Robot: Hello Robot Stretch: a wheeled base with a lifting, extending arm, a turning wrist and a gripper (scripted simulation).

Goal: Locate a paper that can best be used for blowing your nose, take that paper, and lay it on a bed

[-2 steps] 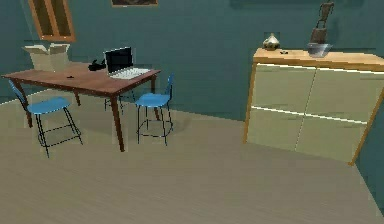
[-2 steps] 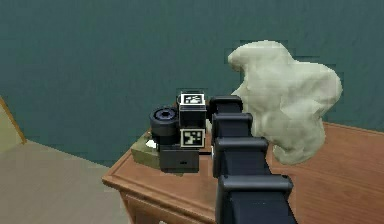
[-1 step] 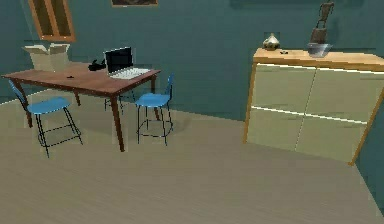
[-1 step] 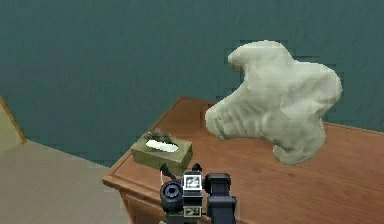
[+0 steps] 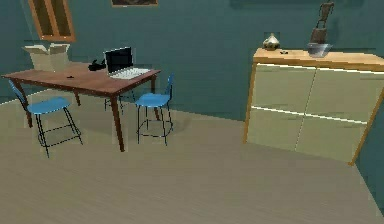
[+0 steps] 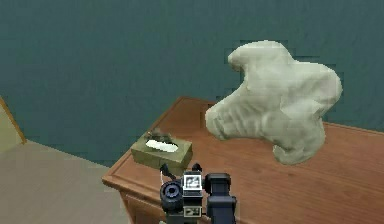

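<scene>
In the arm side view, an olive-green tissue box with white paper showing at its top stands on the left end of a brown wooden top. Just below it, at the picture's bottom edge, is my gripper, its dark body right of the white marker squares. The gripper's far end lies against the wooden top near the box, so I cannot tell whether it holds anything.
A large pale lumpy sculpture stands on the same top, right of the box, before a teal wall. The forward view has a wooden table with a laptop and cardboard box, blue chairs, and a cream cabinet at the right.
</scene>
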